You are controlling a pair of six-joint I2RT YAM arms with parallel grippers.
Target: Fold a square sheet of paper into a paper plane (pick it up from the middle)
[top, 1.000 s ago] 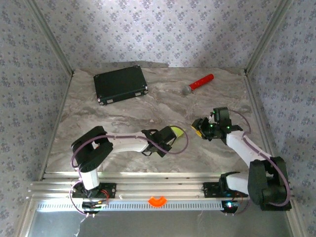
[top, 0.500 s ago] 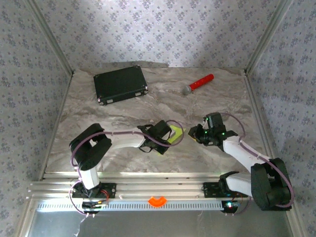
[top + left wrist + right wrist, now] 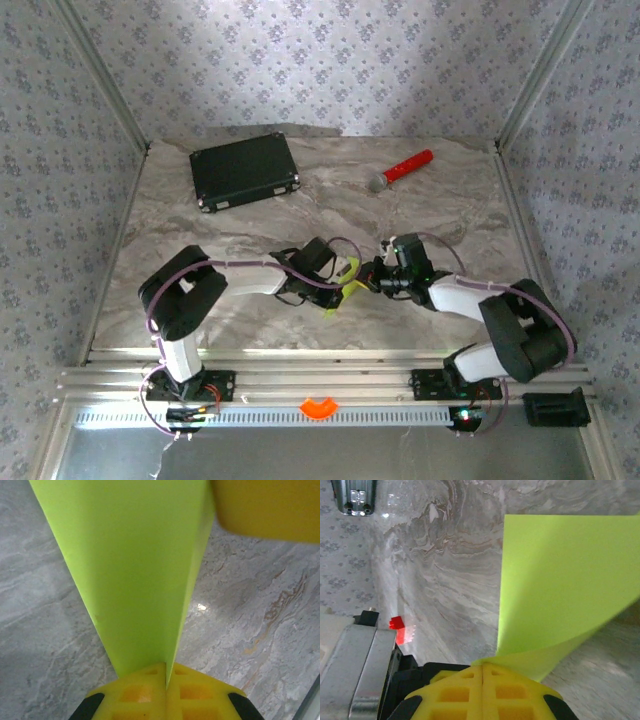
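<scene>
The square sheet of paper (image 3: 350, 274), lime yellow-green and bent into a fold, hangs just above the marble table (image 3: 250, 235) between both grippers. My left gripper (image 3: 336, 284) is shut on its left end. In the left wrist view the sheet (image 3: 135, 570) rises as a folded wedge from the closed yellow jaws (image 3: 166, 674). My right gripper (image 3: 370, 282) is shut on the opposite edge. In the right wrist view the sheet (image 3: 565, 580) curls up out of the shut jaws (image 3: 483, 669). The paper plane is out of view.
A black case (image 3: 244, 170) lies at the back left, and a red-handled microphone (image 3: 402, 168) at the back right. A small orange piece (image 3: 396, 623) sits on the front rail. The right gripper's yellow finger (image 3: 270, 507) hangs close over the sheet.
My right gripper swung left to the sheet and shut on its edge. The left gripper, still holding the sheet, shifted slightly left and back.
</scene>
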